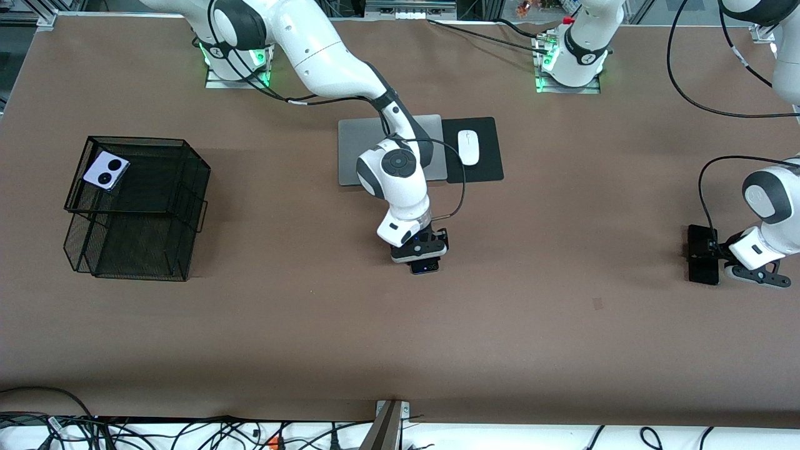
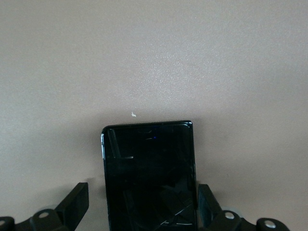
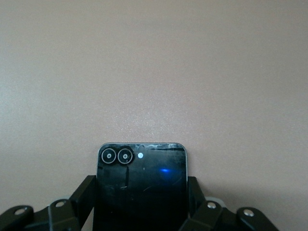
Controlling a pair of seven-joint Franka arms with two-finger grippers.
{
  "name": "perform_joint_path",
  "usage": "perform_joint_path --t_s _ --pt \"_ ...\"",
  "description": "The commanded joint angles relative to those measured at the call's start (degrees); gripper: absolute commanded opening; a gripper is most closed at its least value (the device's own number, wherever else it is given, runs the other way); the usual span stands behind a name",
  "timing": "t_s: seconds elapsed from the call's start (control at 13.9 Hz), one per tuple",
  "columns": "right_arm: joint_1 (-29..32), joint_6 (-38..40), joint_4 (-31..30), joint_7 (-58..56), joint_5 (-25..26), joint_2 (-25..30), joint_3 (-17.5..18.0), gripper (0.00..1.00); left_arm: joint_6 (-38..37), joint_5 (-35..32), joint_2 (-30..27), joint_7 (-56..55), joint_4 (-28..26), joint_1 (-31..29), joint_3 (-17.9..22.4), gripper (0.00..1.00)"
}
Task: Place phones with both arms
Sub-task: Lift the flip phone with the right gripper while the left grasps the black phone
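The small square black phone (image 1: 425, 267) lies at the table's middle, nearer to the front camera than the laptop. My right gripper (image 1: 424, 257) is down on it, and in the right wrist view (image 3: 140, 185) both fingers (image 3: 89, 192) press the phone's (image 3: 142, 168) sides. The long black slab phone (image 1: 702, 256) lies flat at the left arm's end. My left gripper (image 1: 712, 247) straddles it. In the left wrist view (image 2: 142, 188) one finger (image 2: 77, 202) stands clear of the slab (image 2: 149, 163). The lilac phone (image 1: 106, 170) lies in the basket.
A black wire mesh basket (image 1: 187, 187) stands at the right arm's end of the table. A grey laptop (image 1: 350, 150) lies closed near the arms' bases, beside a white mouse (image 1: 468, 147) on a black pad (image 1: 484, 165). Brown tabletop surrounds both grippers.
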State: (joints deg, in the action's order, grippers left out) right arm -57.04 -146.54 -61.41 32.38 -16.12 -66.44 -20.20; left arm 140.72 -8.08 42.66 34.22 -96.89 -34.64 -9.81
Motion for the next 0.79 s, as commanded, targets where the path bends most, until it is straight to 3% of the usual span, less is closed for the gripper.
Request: perform_joint_path --t_s 0.0,0.58,0.72 --pt "1.5 6.5 1.8 -0.8 1.0 -0.3 -0.1 0.19 0.7 -0.9 0.1 0.1 -0.4 -0.2 -0.3 1.00" --pt "8.8 29.9 1.7 -9.3 0.6 16.1 0.2 0.19 0.9 -0.9 0.1 0.1 -1.3 -0.2 -0.3 1.00" --pt "11.1 33.4 -1.8 -11.3 0.7 21.2 -1.0 0.19 0.9 -0.9 0.1 0.1 -1.3 -0.2 -0.3 1.00"
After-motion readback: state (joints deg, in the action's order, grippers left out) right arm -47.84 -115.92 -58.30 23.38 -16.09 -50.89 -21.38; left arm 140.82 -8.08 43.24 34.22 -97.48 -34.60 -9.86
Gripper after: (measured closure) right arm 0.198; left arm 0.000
